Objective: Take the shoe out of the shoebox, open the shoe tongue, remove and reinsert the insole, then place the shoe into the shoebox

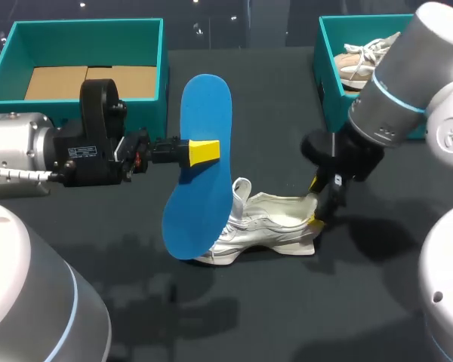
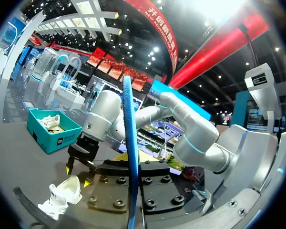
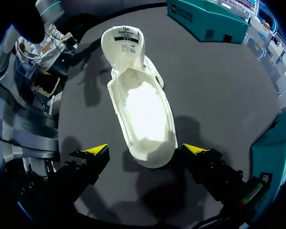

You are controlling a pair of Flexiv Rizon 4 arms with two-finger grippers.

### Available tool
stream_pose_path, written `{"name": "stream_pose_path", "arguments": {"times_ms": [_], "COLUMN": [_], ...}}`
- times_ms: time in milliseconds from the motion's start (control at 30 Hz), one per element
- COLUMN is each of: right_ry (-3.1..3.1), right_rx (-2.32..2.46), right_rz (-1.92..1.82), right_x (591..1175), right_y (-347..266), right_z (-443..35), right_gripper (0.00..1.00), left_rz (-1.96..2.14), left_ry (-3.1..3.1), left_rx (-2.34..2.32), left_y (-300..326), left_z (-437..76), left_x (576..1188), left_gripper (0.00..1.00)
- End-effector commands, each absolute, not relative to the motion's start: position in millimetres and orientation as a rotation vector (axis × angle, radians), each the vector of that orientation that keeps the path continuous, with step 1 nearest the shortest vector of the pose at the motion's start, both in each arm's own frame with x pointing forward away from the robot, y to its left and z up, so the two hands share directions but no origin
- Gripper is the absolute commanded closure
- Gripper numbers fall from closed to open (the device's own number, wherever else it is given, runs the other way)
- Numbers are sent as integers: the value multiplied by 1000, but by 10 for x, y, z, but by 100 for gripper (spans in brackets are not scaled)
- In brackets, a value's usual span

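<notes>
Near the middle of the dark table (image 1: 287,317) the white shoe (image 1: 268,226) stands on its sole, toe to the left and heel to the right. Its tongue is pulled up and the inside is open. It is well apart from both boxes, with a broad stretch of table surface on its near side.

Just above and left of the shoe, the blue insole (image 1: 200,166) hangs in the air, almost upright, its lower end close to the toe. The left gripper (image 1: 202,151) comes from the left and pinches the insole at its middle, one finger on each face. In the left wrist view the insole (image 2: 129,143) shows edge-on between the fingers.

The right gripper (image 3: 145,150) is low at the heel, spread wide, one yellow tip on each side of the shoe (image 3: 143,114). It holds nothing; one tip is just beside the heel.

At the far left stands the left shoebox (image 1: 162,68), teal, with flat cardboard (image 1: 90,81) on its bottom. At the far right, the right shoebox (image 1: 328,72), also teal, holds a second shoe (image 1: 359,62), partly hidden by the right arm.
</notes>
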State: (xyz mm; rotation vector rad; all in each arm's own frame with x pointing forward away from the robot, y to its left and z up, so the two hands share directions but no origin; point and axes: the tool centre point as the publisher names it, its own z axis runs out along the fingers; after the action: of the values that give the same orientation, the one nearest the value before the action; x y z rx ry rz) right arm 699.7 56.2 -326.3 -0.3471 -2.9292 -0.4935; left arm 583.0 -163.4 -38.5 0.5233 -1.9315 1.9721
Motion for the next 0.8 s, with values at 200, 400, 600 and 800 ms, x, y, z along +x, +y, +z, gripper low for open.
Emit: {"name": "stream_pose_path", "arguments": {"times_ms": [200, 400, 600, 800], "right_ry": [-2987, -3008, -3032, -3042], "right_rx": [-301, -304, -358, -319], "right_rz": [-124, -93, -36, -75], "right_x": [7074, 7158, 7263, 7295], "right_y": [612, 676, 920, 1006], "right_z": [-3196, -3131, -3066, -3083], "right_gripper": [0, 0, 0, 0], "left_rz": [1976, 1976, 1976, 1976], "left_ry": [-1930, -1930, -1930, -1930], "left_rx": [526, 526, 526, 526], "left_y": [-1650, -1650, -1650, -1650], "left_z": [-392, -392, -392, -392], "left_x": [5822, 5822, 5822, 5822], "left_gripper": [100, 100, 100, 100]}}
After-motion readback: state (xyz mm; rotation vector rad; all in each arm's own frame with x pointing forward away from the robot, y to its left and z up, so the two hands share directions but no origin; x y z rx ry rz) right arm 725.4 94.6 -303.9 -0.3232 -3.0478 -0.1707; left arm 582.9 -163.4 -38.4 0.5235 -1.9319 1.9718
